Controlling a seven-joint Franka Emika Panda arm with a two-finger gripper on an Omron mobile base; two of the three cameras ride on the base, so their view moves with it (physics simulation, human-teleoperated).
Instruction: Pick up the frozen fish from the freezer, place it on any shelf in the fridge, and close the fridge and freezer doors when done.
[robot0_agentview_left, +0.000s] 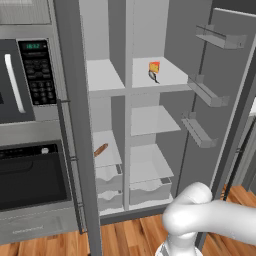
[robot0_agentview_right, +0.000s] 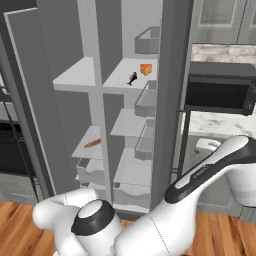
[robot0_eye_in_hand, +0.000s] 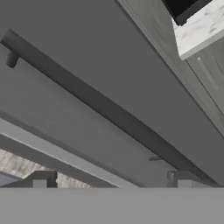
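The big grey fridge (robot0_agentview_left: 150, 30) and the thinner freezer (robot0_agentview_left: 102, 30) beside it on the left both stand wide open. The fridge door (robot0_agentview_left: 225, 95) swings out on the right, with little racks on its inside. The freezer door (robot0_agentview_left: 75, 115) hangs open on the left, edge-on, with its thin dark handle facing the black oven.

The top shelf (robot0_agentview_left: 170, 75) of the fridge already holds the frozen fish (robot0_agentview_left: 153, 76). It lies near the front of the shelf, just in front of an orange cheese wedge (robot0_agentview_left: 154, 66), touching it or nearly so. In the freezer, a brown bread stick (robot0_agentview_left: 101, 149) lies on a lower shelf.

So the fish job looks done, and the doors look like what is left.

The gripper (robot0_eye_in_hand: 111, 178) is down low, very near a grey door panel with a long dark handle (robot0_eye_in_hand: 100, 107) running across it. Its two fingertips (robot0_eye_in_hand: 42, 178) sit apart, with nothing between them.

The fish is small and thin, so it is likely light. Being frozen, it is probably hard and stiff, and maybe a bit slippery. If it ever needs moving, the middle of its body is the best place to pinch, not the thin tail.

The door is big and stiff. A push on its flat face near the handle side should swing it best.
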